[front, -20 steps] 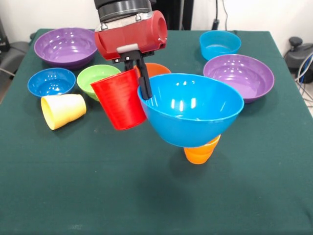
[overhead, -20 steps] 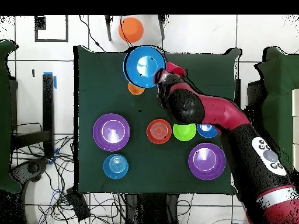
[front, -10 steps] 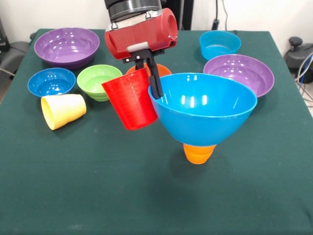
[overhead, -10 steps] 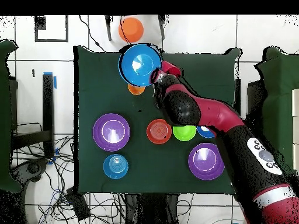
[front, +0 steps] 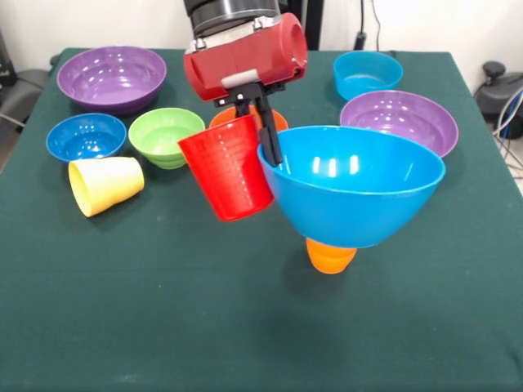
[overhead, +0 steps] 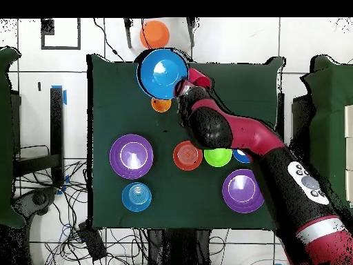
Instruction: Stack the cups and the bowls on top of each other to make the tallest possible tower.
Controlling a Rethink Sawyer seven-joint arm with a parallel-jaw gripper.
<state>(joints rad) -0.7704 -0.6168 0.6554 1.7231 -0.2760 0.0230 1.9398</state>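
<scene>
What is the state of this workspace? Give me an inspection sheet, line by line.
Surface: green table, flat.
Job's things: big blue bowl in the air above the orange cup; red cup lifted beside it, tilted; yellow cup on its side; purple bowls, green bowl, dark blue bowl, cyan bowl and orange bowl upright.
Clutter: nothing seen.
Gripper: shut on the big blue bowl's rim.
Cables: on the floor.
Surroundings: orange object off the table.

Large blue bowl point(front: 353, 194) tilted, airborne at centre-right above upright orange cup point(front: 331, 256); red cup point(front: 227, 167) touching its rim, tilted. Yellow cup point(front: 105, 184) on side, left.
</scene>
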